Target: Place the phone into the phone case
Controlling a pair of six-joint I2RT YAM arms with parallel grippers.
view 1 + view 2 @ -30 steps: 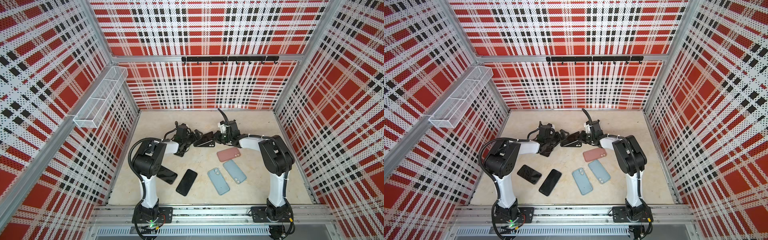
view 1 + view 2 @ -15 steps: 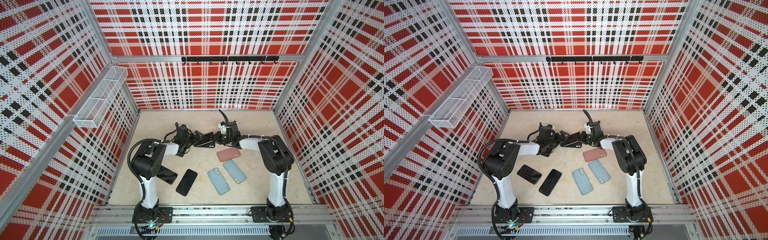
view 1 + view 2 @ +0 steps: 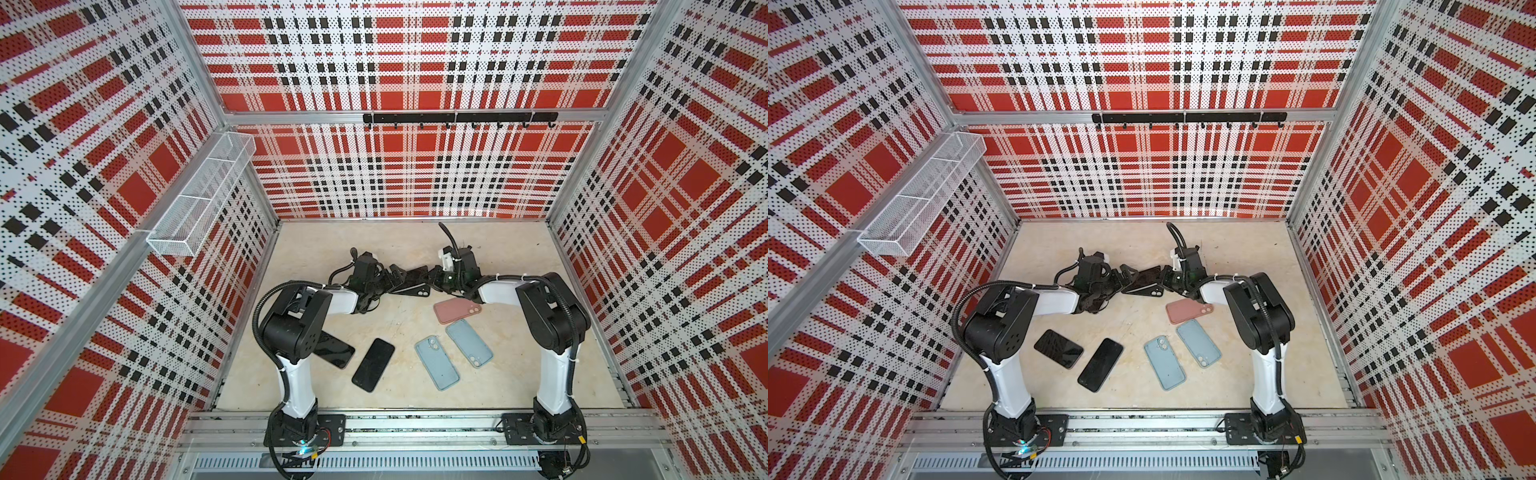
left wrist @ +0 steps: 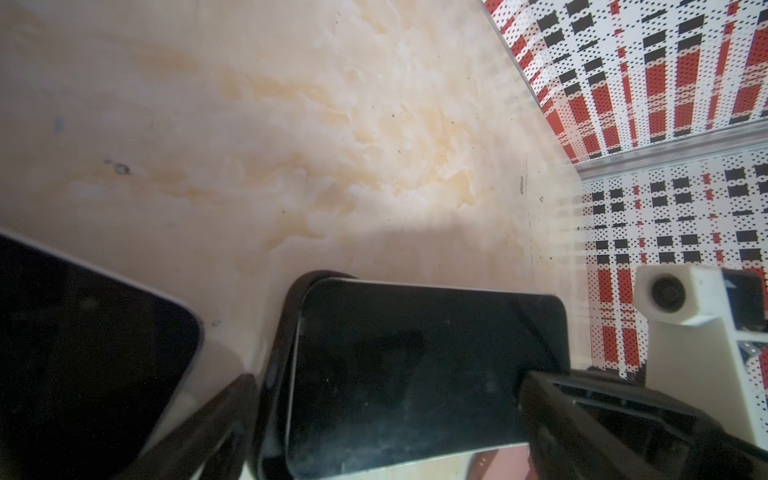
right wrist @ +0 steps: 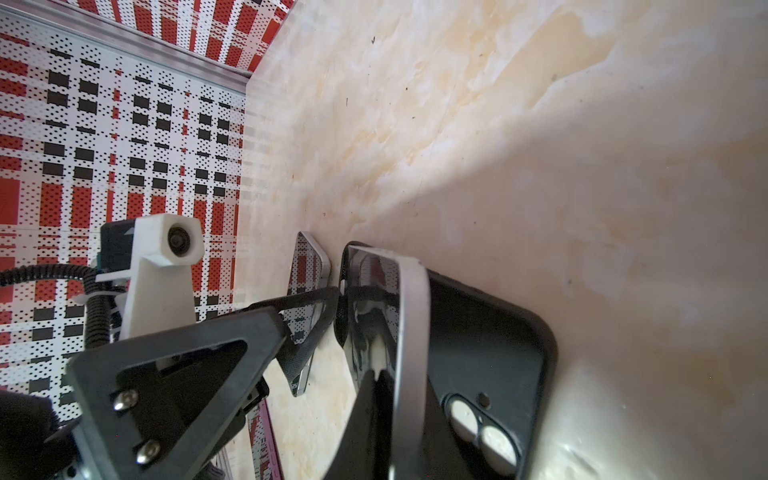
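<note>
Half done, roughly: the phone (image 5: 409, 324) sits partly in the black case (image 5: 490, 353). The pair is held tilted over the table (image 3: 498, 257) just behind the pink case (image 3: 456, 311), between the two arms. The camera end isn't seated, w/ no lenses showing thru the cut-out. Its silver rim stands proud of the case lip.

The R hand (image 5: 377, 384) is pressed together, pinching that rim. Whether the case wall is in the pinch too is hard to tell. The L hand (image 4: 380, 388) is spread wide, fingers either side of phone + case w/out clamping.

Left to do, I'd judge: press the proud end down till the lip wraps all round, then let go.

The views differ. Only the R wrist cam shows the raised rim and the pinch; in both top views that spot is a dark tangle behind the pink case. The L wrist cam shows the screen face, the lip hugging one short end, and another bare phone (image 4: 83, 353) close by. Only the top views show the spares in front of the pink case: blue cases (image 3: 436, 362) and dark phones (image 3: 372, 364), untouched.
</note>
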